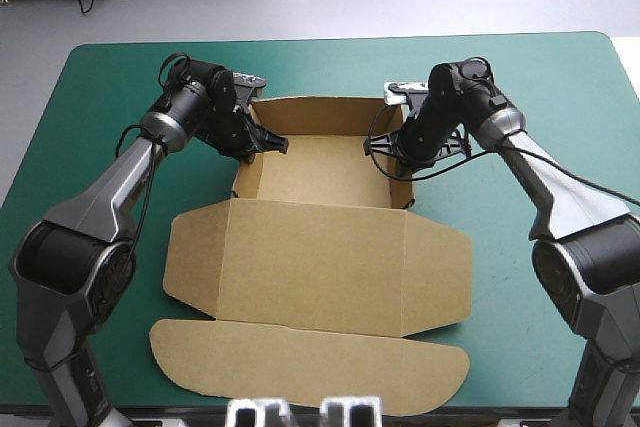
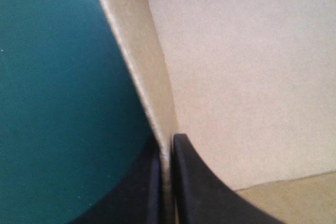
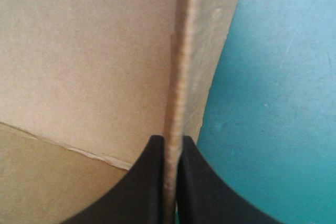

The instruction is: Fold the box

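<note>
Lid flaps of the brown box [image 1: 320, 267] lie flat toward the table's near edge, long axis running side to side on the teal-green cover [image 1: 540, 87]. Beyond them stands the open tray. The left gripper [image 1: 265, 144] is clamped on the tray's left wall and the right gripper [image 1: 383, 147] on its right wall. Each has one finger inside, one outside.

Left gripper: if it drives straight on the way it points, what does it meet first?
The box itself: the left gripper is shut on its side wall, which runs on ahead between the fingers. Past that, likely the box floor; depth unclear.
</note>
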You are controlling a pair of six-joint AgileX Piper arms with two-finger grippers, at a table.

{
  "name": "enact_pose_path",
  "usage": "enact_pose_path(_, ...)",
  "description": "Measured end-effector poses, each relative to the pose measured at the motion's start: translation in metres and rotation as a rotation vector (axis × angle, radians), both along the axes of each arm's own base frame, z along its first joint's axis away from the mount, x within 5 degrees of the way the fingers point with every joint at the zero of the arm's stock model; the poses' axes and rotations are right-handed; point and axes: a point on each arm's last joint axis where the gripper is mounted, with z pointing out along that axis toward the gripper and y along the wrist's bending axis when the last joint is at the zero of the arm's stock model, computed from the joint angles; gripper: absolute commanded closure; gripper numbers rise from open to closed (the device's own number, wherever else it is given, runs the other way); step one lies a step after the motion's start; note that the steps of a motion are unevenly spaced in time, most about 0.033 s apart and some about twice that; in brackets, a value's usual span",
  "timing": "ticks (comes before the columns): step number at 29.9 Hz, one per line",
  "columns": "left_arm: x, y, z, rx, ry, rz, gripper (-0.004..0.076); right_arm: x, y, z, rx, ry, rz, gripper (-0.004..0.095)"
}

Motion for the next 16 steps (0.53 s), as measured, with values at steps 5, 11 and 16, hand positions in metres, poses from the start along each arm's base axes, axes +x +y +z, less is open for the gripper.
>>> enact_pose_path(5,0.0018,-0.0016,-0.0012,0.001,0.001,0.002,0.0734,0.0041,-0.0001,-0.0034,0.003,-0.023,0.006,0.0906)
enact_pose_path(11,0.0014,-0.0017,-0.0016,0.005,0.007,-0.002,0.0695,0.0077,-0.0002,-0.0024,0.005,-0.065,0.012,0.0679)
enact_pose_path(16,0.0015,-0.0017,-0.0021,0.017,0.006,-0.041,0.0554,0.0075,0.0003,-0.0007,0.002,-0.069,0.025,0.0522)
